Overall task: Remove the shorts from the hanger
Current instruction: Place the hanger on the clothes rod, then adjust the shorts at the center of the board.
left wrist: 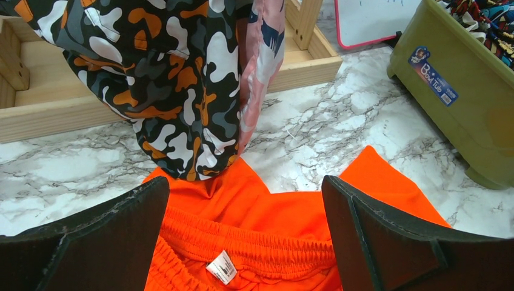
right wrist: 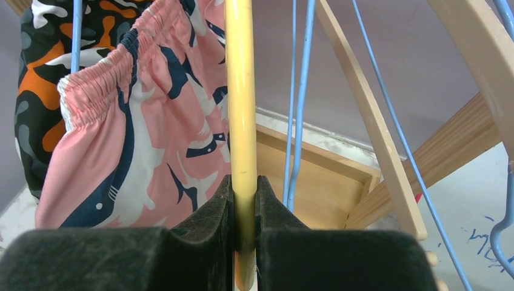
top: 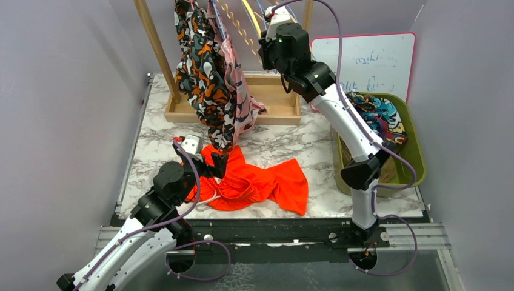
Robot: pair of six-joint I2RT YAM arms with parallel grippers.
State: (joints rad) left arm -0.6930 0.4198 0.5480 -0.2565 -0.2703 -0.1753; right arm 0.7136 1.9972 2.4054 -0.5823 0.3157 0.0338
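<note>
Bright orange shorts [top: 260, 182] [left wrist: 254, 218] lie spread on the marble table, waistband and white label facing the left wrist camera. My left gripper [top: 209, 160] [left wrist: 245, 188] hovers well above that waistband, open wide, with nothing between its fingers. Black-orange-white blotch print shorts [top: 203, 73] [left wrist: 163, 79] [right wrist: 36, 79] and pink print shorts [top: 239, 91] [left wrist: 263, 60] [right wrist: 139, 139] hang from the rack. High up at the rack, my right gripper [top: 274, 24] [right wrist: 243, 182] is shut on the bar of a yellow hanger [right wrist: 240, 91], which carries no shorts that I can see.
Thin blue hangers [right wrist: 300, 91] hang right of the yellow one. The wooden rack's base tray [top: 273, 112] and post [top: 156, 42] stand at the back. At right, a green tub [top: 412, 151] [left wrist: 467, 91] holds multicolour print shorts [top: 379, 115]; a whiteboard [top: 370, 60] leans behind it.
</note>
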